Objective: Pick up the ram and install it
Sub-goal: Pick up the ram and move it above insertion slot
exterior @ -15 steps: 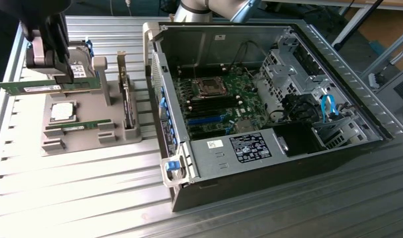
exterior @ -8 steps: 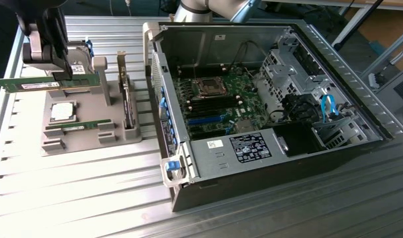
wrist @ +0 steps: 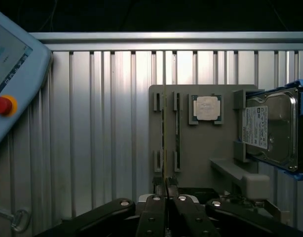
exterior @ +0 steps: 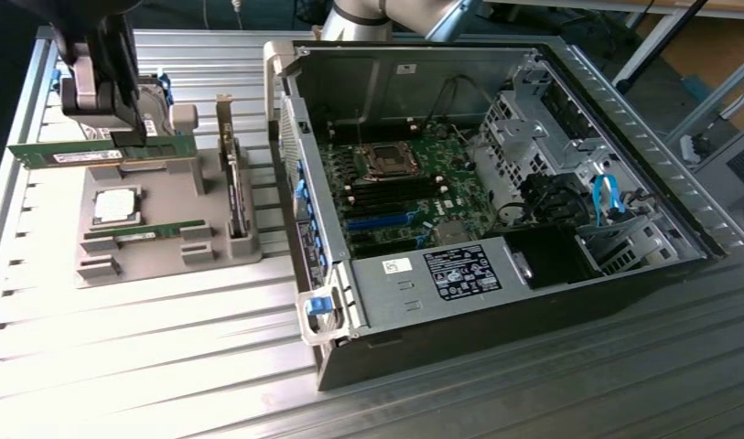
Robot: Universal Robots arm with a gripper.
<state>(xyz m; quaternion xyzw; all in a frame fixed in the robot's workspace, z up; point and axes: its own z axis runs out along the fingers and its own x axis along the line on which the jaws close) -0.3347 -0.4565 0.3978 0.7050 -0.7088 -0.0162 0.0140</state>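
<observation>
My gripper point(exterior: 130, 137) is shut on the ram point(exterior: 97, 153), a long green stick with a white label, and holds it level just above the grey holder point(exterior: 164, 197) at the exterior view's left. In the wrist view the fingers point(wrist: 156, 197) pinch the ram point(wrist: 164, 143), which shows edge-on as a thin line over the holder point(wrist: 206, 148). Another green stick point(exterior: 145, 230) lies in a slot of the holder and appears in the wrist view point(wrist: 177, 128) beside the held one.
An open computer case point(exterior: 555, 283) lies at the exterior view's right, with its motherboard point(exterior: 396, 183) facing up. The holder also carries a silver processor point(wrist: 207, 107), a hard drive point(wrist: 272, 128) and a bracketed card point(exterior: 233, 183). A teach pendant point(wrist: 13, 74) lies on the slatted metal table point(exterior: 152, 366).
</observation>
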